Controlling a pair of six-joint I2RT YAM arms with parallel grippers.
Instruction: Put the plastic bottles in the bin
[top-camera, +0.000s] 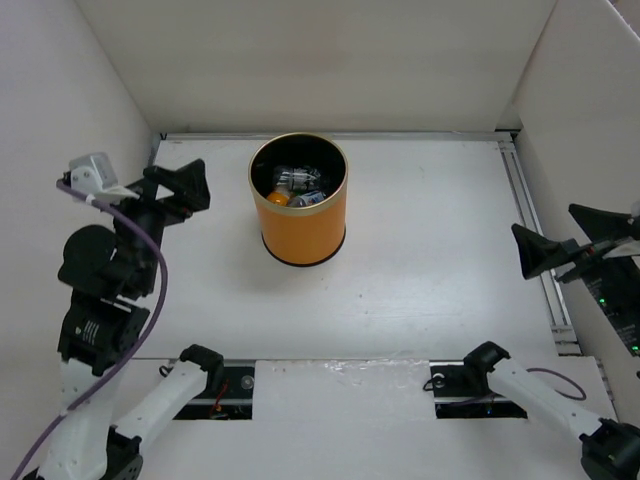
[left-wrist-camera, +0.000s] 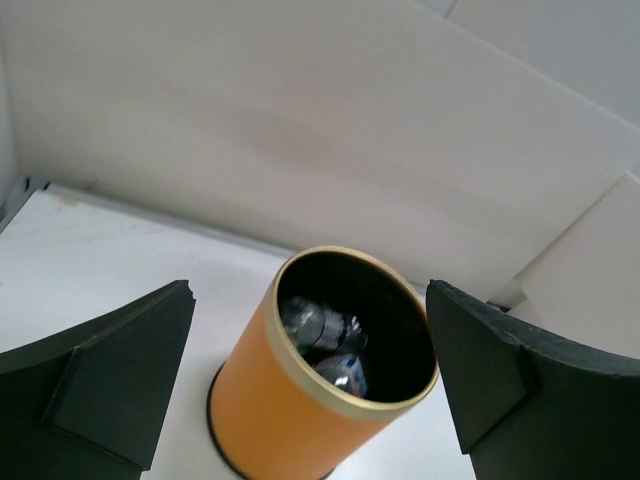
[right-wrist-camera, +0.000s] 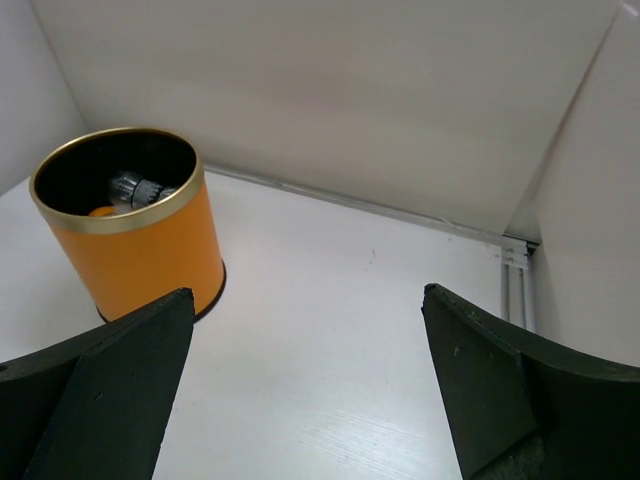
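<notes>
The orange bin (top-camera: 300, 235) stands upright at the back middle of the table. Inside it lie plastic bottles: a clear one with a dark cap (top-camera: 293, 178), an orange one (top-camera: 277, 198) and one with a white-blue label (top-camera: 309, 199); anything beneath them is hidden. My left gripper (top-camera: 203, 187) hovers to the left of the bin, open and empty. In the left wrist view the bin (left-wrist-camera: 270, 410) sits between the gripper's (left-wrist-camera: 310, 290) spread fingers, with the clear bottle (left-wrist-camera: 320, 322) and the labelled bottle (left-wrist-camera: 345, 372) showing. My right gripper (top-camera: 541, 216) is open and empty at the far right.
White walls close in the table at the back and on both sides. A metal rail (top-camera: 530, 215) runs along the right edge. In the right wrist view the bin (right-wrist-camera: 140, 255) is far off to the left of the gripper (right-wrist-camera: 305, 292).
</notes>
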